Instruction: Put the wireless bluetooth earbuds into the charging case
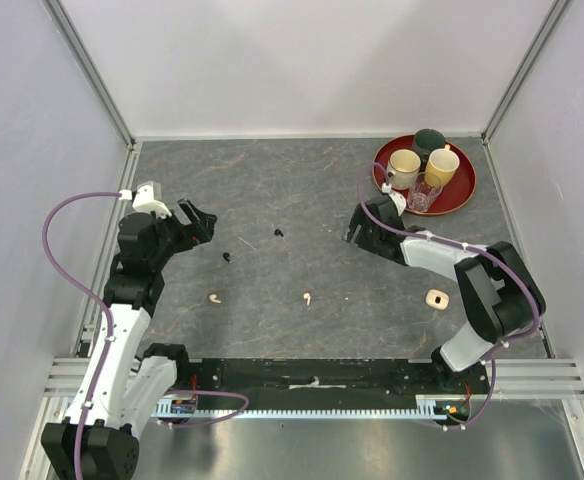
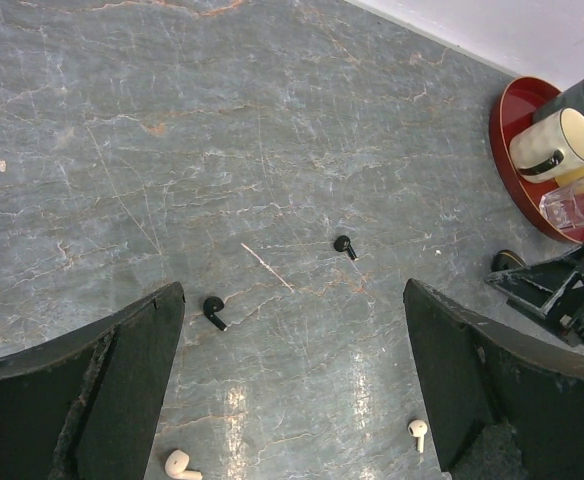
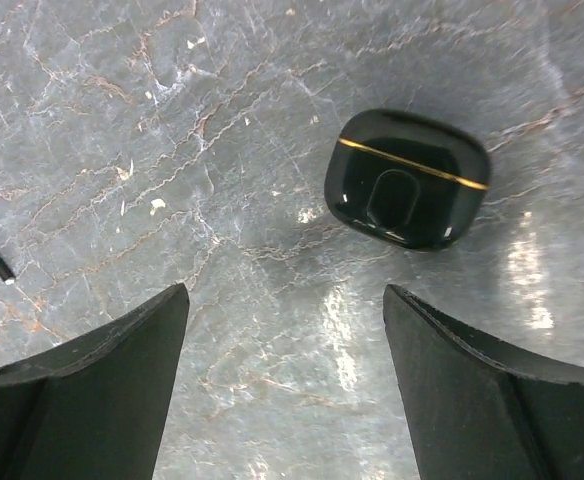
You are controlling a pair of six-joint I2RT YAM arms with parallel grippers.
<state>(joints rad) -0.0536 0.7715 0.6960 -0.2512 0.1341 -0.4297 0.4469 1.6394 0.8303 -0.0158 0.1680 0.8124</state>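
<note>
A closed glossy black charging case (image 3: 407, 178) with a gold seam lies on the grey stone table just ahead of my right gripper (image 3: 286, 292), which is open and holds nothing. Two black earbuds (image 2: 213, 310) (image 2: 344, 244) and two cream-white earbuds (image 2: 180, 465) (image 2: 418, 430) lie loose on the table. My left gripper (image 2: 292, 290) hangs open above them, with nothing between its fingers. From above, the black buds (image 1: 228, 257) (image 1: 278, 233) and the white buds (image 1: 214, 298) (image 1: 307, 298) sit between the left gripper (image 1: 194, 220) and the right gripper (image 1: 357, 228).
A red tray (image 1: 467, 190) at the back right carries two mugs, a dark cup and a clear glass. A small cream-white case (image 1: 435, 298) lies beside the right arm. A thin pale sliver (image 2: 266, 266) lies on the table near the black buds.
</note>
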